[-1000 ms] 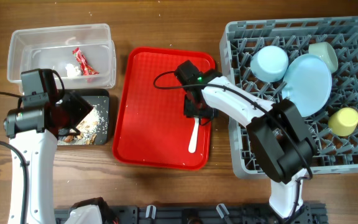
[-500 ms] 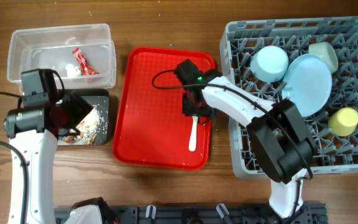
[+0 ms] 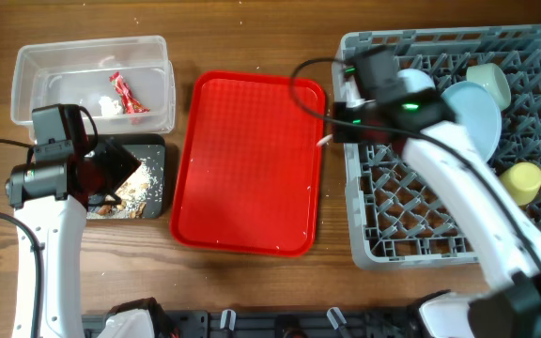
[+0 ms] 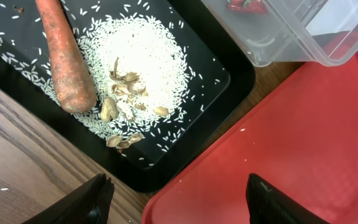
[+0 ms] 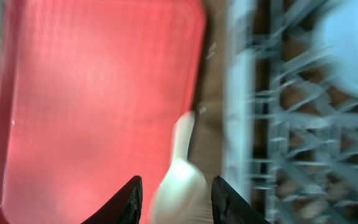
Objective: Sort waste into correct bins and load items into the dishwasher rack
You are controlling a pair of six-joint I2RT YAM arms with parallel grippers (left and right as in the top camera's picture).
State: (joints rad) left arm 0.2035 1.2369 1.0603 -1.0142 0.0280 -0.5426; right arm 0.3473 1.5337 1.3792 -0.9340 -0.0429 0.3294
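white spoon blurred in right jaws, carrot cut off

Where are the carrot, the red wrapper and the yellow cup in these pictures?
carrot (image 4: pixel 64 56), left wrist view, on the middle of its body.
red wrapper (image 3: pixel 125 92), overhead view, on its crumpled middle.
yellow cup (image 3: pixel 520 183), overhead view, on the middle of its visible surface.

No words or numbers can be read anywhere. The red wrapper at the upper left is too small to read.
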